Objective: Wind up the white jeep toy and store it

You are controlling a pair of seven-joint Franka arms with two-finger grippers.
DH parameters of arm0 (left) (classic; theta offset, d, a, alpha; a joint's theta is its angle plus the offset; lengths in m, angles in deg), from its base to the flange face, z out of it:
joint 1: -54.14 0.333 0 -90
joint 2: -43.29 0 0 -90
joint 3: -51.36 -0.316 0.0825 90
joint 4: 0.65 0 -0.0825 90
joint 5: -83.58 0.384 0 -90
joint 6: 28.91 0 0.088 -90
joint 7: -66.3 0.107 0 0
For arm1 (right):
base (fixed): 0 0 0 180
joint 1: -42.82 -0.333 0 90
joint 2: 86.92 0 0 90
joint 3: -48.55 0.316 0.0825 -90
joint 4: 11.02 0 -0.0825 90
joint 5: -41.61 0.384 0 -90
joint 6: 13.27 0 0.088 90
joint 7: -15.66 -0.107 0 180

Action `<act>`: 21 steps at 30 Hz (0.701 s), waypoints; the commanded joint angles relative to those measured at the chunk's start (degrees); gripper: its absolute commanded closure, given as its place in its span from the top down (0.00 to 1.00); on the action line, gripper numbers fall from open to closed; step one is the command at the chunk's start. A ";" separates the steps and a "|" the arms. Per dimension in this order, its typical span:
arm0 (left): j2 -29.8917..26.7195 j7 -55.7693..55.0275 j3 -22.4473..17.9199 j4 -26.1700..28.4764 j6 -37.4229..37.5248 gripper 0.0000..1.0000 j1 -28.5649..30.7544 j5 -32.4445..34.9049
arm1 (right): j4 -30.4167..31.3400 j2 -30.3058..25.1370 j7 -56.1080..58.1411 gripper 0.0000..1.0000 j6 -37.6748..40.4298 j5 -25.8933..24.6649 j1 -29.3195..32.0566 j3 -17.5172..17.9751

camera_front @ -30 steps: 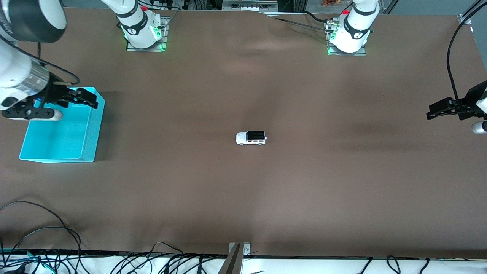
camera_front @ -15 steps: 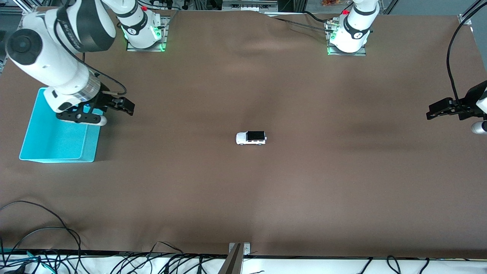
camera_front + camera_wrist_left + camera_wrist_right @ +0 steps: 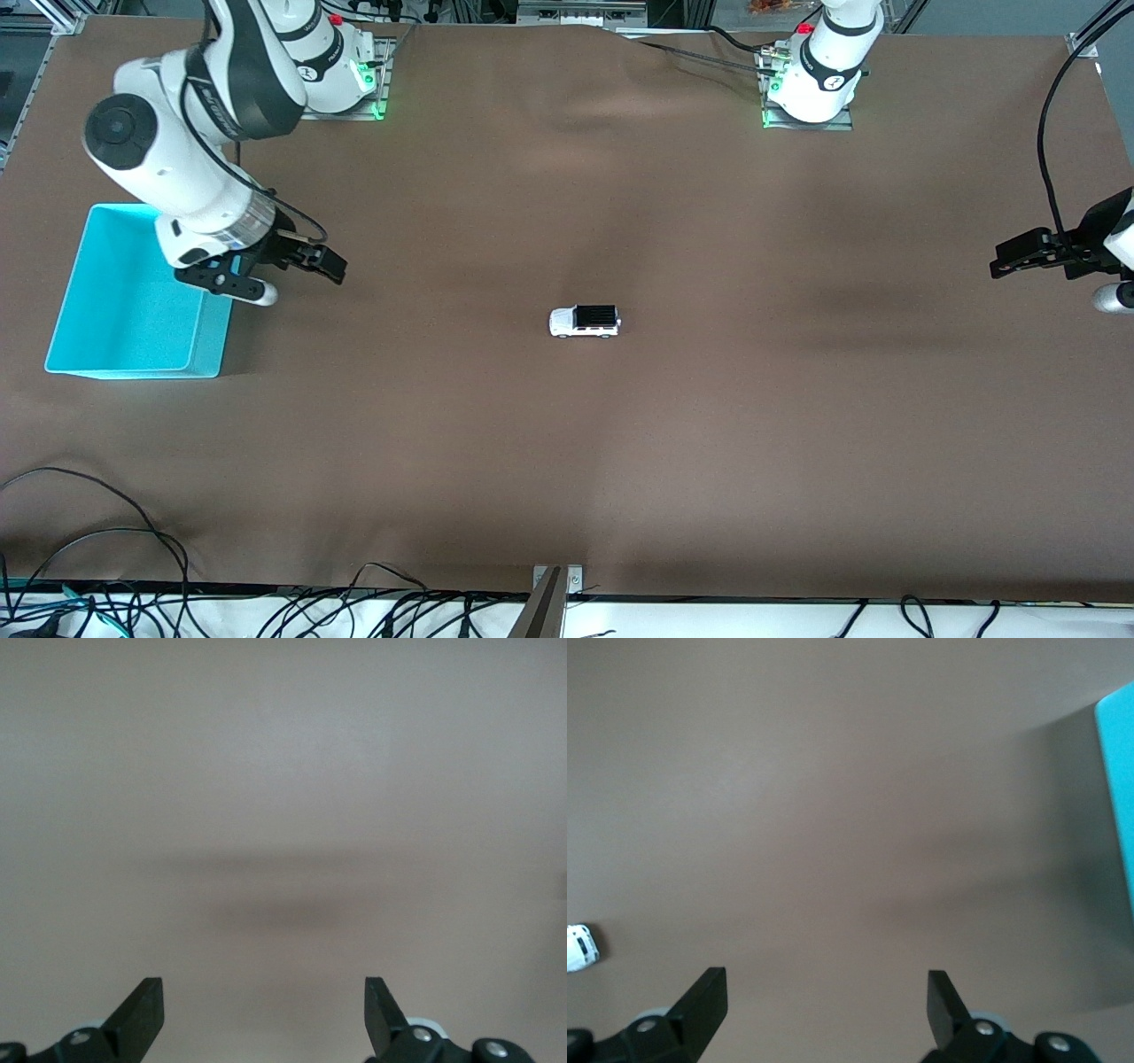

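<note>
The white jeep toy (image 3: 585,322) stood on its wheels near the middle of the brown table (image 3: 567,443), its black roof up and its length running along the table from one arm's end toward the other. Nothing touched it and bare tabletop lay all around it. In my right wrist view only a white end of it (image 3: 579,948) showed at the picture's edge. My right gripper (image 3: 330,267) hung over the bare table between the jeep and the turquoise bin (image 3: 80,292), close beside the bin's wall and well apart from the toy. Its fingers (image 3: 704,997) were spread wide and had hold of nothing; brown surface filled the gap between them, and a strip of the bin (image 3: 1118,788) showed at the side of that view. The bin sat at the right arm's end of the table, open side up, with no object visible inside. My left gripper (image 3: 1010,259) waited over the table's edge at the left arm's end, well apart from the jeep. Its fingers (image 3: 142,1010) were likewise parted wide and empty, with only plain brown table under them. Loose black cables (image 3: 89,567) lay along the table's edge nearest the front camera.
</note>
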State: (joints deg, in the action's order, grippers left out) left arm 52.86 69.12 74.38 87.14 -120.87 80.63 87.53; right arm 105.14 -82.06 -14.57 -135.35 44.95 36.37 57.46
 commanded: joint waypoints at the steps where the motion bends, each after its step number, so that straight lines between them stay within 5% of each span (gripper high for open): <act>1: -1.66 1.57 0.09 1.41 0.20 1.00 0.50 -1.32 | -2.69 3.83 -6.32 1.00 -1.94 0.62 -1.19 2.07; 21: -1.57 1.57 0.09 1.50 0.20 1.00 0.50 -1.32 | -12.18 11.39 -30.13 1.00 -2.55 -0.43 -10.42 2.07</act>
State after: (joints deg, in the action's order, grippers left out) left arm 52.86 69.12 74.38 87.40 -120.87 80.63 87.53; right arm 97.16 -73.80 -39.02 -138.02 44.93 28.07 59.66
